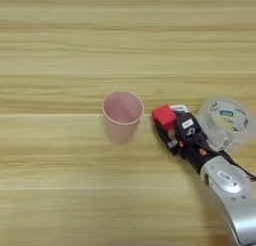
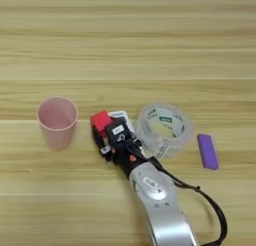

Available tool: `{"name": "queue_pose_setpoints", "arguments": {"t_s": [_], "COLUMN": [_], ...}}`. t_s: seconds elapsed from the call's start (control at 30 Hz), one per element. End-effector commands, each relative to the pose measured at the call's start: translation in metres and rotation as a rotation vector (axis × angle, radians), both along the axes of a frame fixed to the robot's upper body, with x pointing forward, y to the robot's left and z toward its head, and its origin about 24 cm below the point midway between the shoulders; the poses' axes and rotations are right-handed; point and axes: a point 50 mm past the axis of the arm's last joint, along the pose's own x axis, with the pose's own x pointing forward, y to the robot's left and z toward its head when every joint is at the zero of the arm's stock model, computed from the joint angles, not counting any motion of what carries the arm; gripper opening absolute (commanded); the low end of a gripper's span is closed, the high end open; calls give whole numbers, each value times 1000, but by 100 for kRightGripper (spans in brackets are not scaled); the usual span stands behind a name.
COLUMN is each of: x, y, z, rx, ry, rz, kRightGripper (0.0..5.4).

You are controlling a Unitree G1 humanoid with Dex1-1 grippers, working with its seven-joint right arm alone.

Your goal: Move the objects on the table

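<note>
**Gripper at the white remote, beside the pink cup**

On the wood-grain table (image 2: 150, 40), a pink cup (image 2: 57, 121) stands upright at left. To its right the gripper (image 2: 101, 135) has its black fingers at a white remote (image 2: 121, 117). The remote lies partly hidden behind it, then the clear tape roll (image 2: 165, 129), then a purple block (image 2: 207, 151).

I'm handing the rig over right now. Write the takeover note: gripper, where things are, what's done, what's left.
Right gripper: at the white remote; grip not readable.
White remote: mostly hidden behind the gripper.
Tape roll: flat on the table, right of the gripper.
Pink cup: upright, left of the gripper, looks empty.
Purple block: far right.
Done: nothing evidently moved. Left: remote, tape.
</note>
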Motion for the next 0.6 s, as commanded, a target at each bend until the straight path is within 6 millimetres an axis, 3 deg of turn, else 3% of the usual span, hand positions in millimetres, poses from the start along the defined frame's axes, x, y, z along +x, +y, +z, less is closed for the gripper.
{"name": "queue_pose_setpoints", "arguments": {"t_s": [0.03,0.6], "x": [6,8], "y": [-11,-62], "z": [30,48], "rx": [15,13], "ry": [-126,-158], "rz": [-47,-237], "kRightGripper": [229,229]}}
